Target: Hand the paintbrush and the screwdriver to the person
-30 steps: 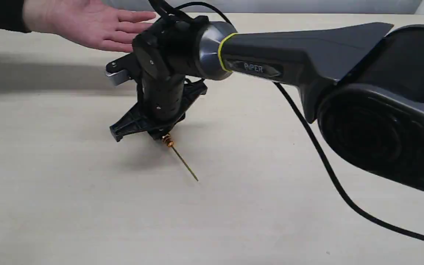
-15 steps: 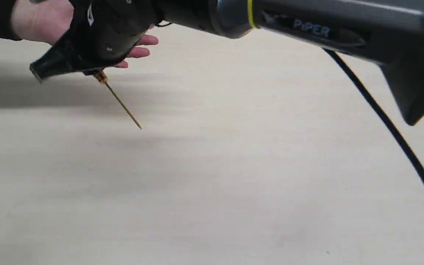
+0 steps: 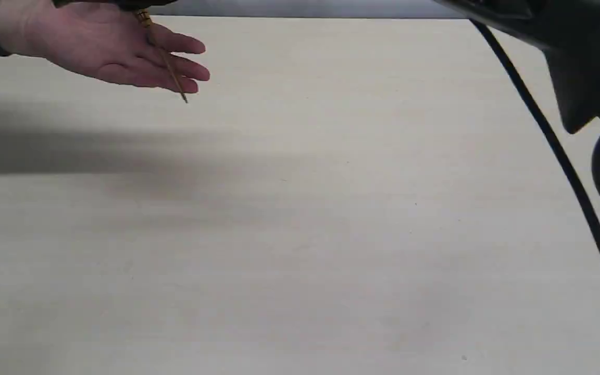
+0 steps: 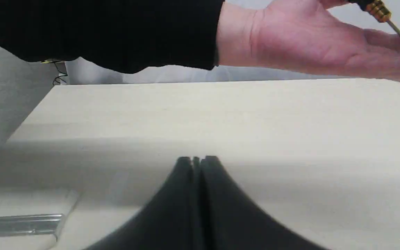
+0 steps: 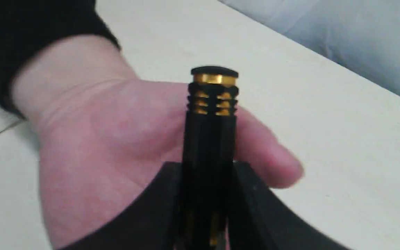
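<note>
The screwdriver [image 3: 165, 61] hangs tilted over the person's open palm [image 3: 107, 49], its golden shaft slanting down past the fingers. In the right wrist view my right gripper [image 5: 208, 170] is shut on the screwdriver's black handle [image 5: 209, 139], with the palm [image 5: 109, 139] just beyond it. In the exterior view that gripper is almost wholly above the top edge. My left gripper [image 4: 196, 159] is shut and holds nothing, well above the table. From there I see the hand [image 4: 300, 38] and the screwdriver's gold collar [image 4: 380, 10]. The paintbrush is out of view.
My right arm's dark body [image 3: 581, 52] and its black cable [image 3: 555, 151] cross the right side of the exterior view. A silvery metal strip [image 4: 19, 224] lies on the table near my left gripper. The person's dark sleeve [image 4: 99, 31] reaches in above the table's far edge.
My right gripper has lifted the screwdriver off the table and carried it up and to the left, over the person's palm. The hand has shifted a little to the left.
</note>
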Robot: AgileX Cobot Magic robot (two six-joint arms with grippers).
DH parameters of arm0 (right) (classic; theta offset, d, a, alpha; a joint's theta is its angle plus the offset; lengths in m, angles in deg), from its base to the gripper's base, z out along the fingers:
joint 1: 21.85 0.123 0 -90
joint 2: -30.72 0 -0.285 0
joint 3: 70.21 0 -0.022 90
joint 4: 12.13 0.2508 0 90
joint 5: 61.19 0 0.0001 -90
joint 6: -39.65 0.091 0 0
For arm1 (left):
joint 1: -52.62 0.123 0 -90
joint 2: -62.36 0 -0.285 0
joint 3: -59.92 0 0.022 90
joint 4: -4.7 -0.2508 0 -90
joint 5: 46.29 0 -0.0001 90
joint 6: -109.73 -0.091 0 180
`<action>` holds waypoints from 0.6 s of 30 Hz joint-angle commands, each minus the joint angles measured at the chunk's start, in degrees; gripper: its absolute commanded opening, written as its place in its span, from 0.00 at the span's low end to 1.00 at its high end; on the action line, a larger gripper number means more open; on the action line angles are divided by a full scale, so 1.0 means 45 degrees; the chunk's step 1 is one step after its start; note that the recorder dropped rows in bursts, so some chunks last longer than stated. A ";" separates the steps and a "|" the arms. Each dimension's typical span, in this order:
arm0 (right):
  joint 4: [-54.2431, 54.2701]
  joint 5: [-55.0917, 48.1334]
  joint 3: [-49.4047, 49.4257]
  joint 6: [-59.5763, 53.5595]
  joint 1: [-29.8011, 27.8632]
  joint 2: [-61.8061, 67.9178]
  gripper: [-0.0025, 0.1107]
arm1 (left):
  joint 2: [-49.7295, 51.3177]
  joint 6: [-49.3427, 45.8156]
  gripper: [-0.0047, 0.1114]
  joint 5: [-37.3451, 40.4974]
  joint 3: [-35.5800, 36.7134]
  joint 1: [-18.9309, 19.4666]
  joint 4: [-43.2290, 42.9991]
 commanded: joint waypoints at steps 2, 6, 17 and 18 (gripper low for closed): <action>-0.0015 -0.0746 -0.0057 -0.0499 -0.0116 0.0127 0.34 | -0.0032 0.0026 0.04 -0.0097 0.0026 -0.0066 0.0031; 0.1128 -0.1361 -0.0057 -0.1352 -0.0116 0.0268 0.45 | -0.0032 0.0026 0.04 -0.0097 0.0026 -0.0066 0.0031; -0.0490 -0.2648 -0.0057 -0.0555 -0.0150 -0.0105 0.30 | -0.0032 0.0026 0.04 -0.0077 0.0026 -0.0066 0.0055; -0.0878 -0.2828 -0.0057 -0.0295 -0.0150 -0.0248 0.23 | -0.0032 0.0026 0.04 -0.0077 0.0026 -0.0066 0.0055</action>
